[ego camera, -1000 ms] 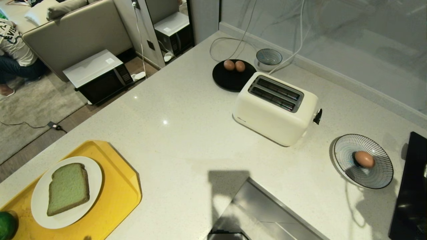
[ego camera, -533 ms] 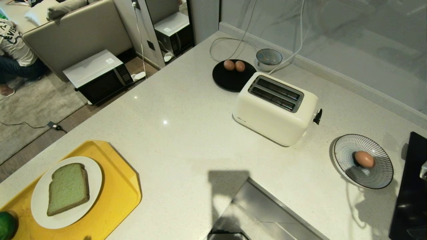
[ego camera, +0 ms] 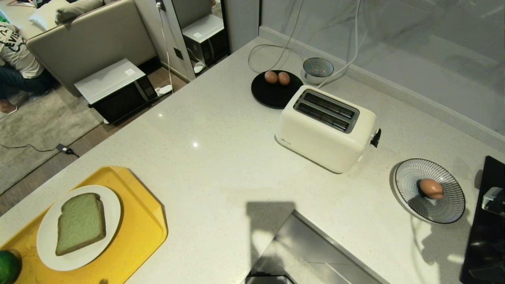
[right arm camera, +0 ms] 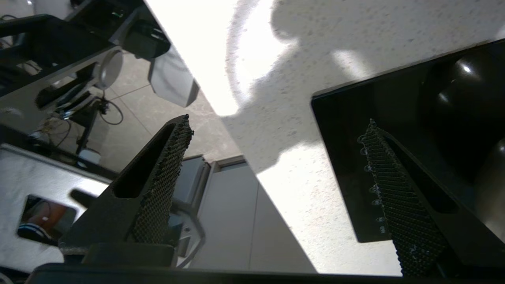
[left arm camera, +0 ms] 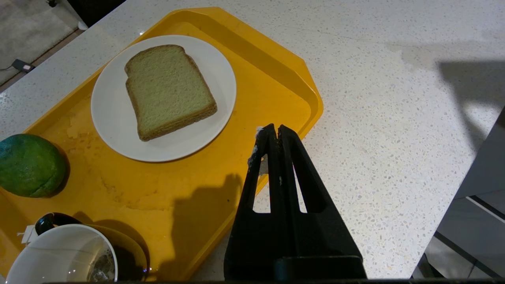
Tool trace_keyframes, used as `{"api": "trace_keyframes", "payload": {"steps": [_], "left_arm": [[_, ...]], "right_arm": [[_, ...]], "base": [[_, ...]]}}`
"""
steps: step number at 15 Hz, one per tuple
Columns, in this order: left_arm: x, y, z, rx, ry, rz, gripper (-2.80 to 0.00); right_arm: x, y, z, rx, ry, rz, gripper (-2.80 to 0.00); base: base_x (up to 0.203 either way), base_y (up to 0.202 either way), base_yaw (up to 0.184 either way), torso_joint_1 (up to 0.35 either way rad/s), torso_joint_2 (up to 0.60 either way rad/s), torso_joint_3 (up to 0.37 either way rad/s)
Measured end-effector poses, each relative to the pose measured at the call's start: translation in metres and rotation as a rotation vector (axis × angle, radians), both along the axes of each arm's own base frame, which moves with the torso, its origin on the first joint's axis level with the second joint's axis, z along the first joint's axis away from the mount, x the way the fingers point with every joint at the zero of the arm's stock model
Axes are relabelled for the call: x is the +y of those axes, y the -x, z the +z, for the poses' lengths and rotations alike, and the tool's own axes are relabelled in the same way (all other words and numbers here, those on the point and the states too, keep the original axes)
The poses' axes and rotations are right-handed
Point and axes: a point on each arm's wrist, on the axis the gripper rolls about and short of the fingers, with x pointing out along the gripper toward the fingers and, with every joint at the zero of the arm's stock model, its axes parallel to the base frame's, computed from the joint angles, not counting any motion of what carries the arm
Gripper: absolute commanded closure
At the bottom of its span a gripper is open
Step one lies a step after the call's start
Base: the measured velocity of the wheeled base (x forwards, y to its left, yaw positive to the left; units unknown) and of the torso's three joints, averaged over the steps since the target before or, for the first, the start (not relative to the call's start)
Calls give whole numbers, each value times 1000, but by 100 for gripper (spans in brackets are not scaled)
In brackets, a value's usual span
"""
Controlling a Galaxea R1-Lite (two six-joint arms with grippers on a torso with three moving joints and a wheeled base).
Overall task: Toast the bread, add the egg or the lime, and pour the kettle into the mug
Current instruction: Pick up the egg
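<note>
Entering at the head view's right edge, the right gripper (right arm camera: pixel 276 130) hangs spread above the glossy black panel (right arm camera: pixel 394 118); left gripper (left arm camera: pixel 272 132) pressed together.

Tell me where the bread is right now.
In the head view the bread lies flat on a white plate on the yellow tray, at the counter's near left, with the lime beside it.

Green bread (ego camera: pixel 81 223) flat on plate, lime (left arm camera: pixel 30 165) beside, egg (ego camera: pixel 431 188) in bowl.

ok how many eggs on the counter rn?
3. Two eggs side by side on the black plate behind the toaster; one egg on the striped plate at right. None seen elsewhere.
</note>
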Motion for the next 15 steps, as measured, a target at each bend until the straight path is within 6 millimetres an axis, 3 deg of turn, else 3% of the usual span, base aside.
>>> {"api": "trace_keyframes", "payload": {"steps": [9, 15], "left_arm": [[0, 0, 0, 0, 0, 0, 0], [0, 0, 0, 0, 0, 0, 0]], "right_arm": [[-27, -57, -18, -88, -26, -178, -280], [-40, -88, -16, -132, 1, -189, -280]], "base": [[0, 0, 0, 0, 0, 0], [0, 0, 0, 0, 0, 0]]}}
